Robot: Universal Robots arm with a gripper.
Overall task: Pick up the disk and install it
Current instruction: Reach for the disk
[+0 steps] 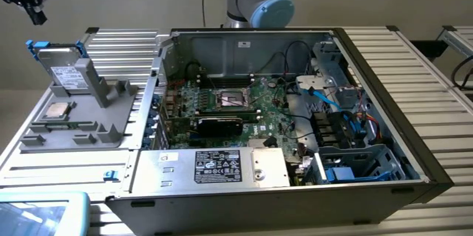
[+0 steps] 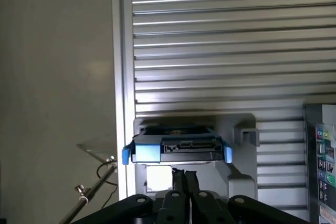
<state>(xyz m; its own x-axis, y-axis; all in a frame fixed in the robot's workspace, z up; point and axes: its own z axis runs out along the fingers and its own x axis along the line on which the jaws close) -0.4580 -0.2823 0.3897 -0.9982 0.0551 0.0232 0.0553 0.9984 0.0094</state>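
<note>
The disk (image 1: 63,67) stands on edge in a grey holder (image 1: 88,119) at the exterior view's left, silver with a white label and blue rails. My gripper (image 1: 35,17) hangs above it and further to that view's left, well clear of it. In the wrist view the disk (image 2: 176,149) is seen edge-on from above, blue rail ends at both sides and its connector facing the camera. The gripper (image 2: 184,178) is shut, its two black fingers pressed together with nothing between them.
A small square processor chip (image 1: 57,110) lies on the same holder. The open computer case (image 1: 384,103) takes up the middle, with a motherboard (image 1: 236,108), a silver box with a black label (image 1: 221,167) and a drive cage (image 1: 362,164). A slatted metal table (image 1: 428,81) surrounds it.
</note>
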